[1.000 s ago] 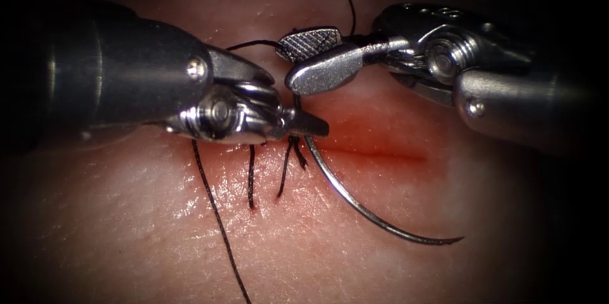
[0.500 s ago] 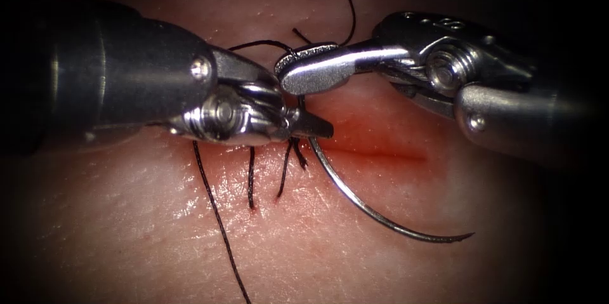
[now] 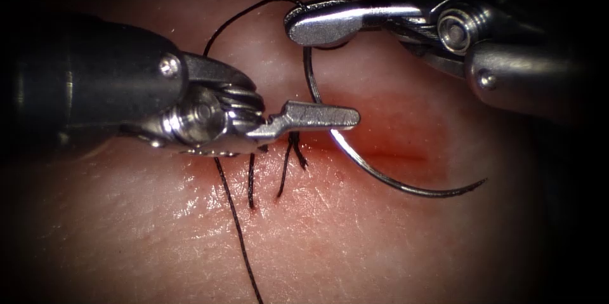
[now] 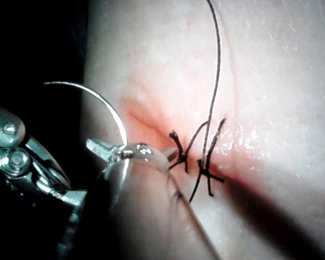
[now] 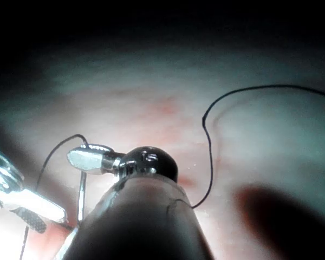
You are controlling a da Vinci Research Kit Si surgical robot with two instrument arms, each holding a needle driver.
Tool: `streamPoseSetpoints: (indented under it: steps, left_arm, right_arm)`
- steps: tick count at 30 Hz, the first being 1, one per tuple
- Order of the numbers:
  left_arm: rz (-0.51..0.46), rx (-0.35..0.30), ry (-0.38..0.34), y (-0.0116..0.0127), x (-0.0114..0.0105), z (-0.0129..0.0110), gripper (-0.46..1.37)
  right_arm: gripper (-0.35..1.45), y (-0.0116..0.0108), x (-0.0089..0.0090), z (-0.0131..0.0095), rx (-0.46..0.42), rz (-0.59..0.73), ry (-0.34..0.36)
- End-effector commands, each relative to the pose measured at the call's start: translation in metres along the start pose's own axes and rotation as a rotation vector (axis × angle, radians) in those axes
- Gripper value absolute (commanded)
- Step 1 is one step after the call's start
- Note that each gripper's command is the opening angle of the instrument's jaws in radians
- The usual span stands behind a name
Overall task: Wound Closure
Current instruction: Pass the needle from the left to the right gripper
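- The right tool (image 3: 317, 21) reaches in from the upper right, its jaws clamped on the blunt, thread end of the one curved needle (image 3: 380, 177).
- The needle hangs clear of the tissue (image 3: 380, 247), arcing down across the cut (image 3: 387, 155) (reddened along its length) with its point to the right.
- The left tool (image 3: 330, 117) lies level from the left, its tip just above the cut; whether its jaws grip anything cannot be told.
- Two finished stitches (image 3: 266, 177) cross the cut's left part.
- One thread (image 3: 235, 215) trails down over the tissue.
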Motion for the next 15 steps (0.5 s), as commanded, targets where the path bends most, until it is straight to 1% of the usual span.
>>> streamPoseSetpoints:
  steps: [1, 7, 10, 13, 15]
  left_arm:
    - [-0.009, 0.011, 0.000, 0.0001, 0.0000, -0.0001, 1.10]
    - [-0.058, 0.050, -0.019, 0.0002, 0.0004, -0.0004, 1.09]
    - [-0.100, 0.057, -0.028, 0.0003, 0.0007, -0.0003, 1.09]
    - [-0.162, 0.064, -0.033, 0.0007, 0.0011, -0.0001, 1.07]
    - [-0.246, 0.067, -0.038, 0.0012, 0.0015, 0.0000, 1.04]
  right_arm:
    - [-0.35, 0.0000, 0.0000, 0.0000, -0.026, 0.002, 0.006]
    - [-0.35, 0.0000, 0.0002, 0.0001, -0.099, 0.006, 0.020]
    - [-0.35, -0.0001, 0.0003, 0.0002, -0.127, 0.020, 0.028]
    - [-0.35, -0.0003, 0.0007, 0.0004, -0.148, 0.066, 0.035]
    - [-0.35, -0.0004, 0.0011, 0.0006, -0.171, 0.093, 0.043]
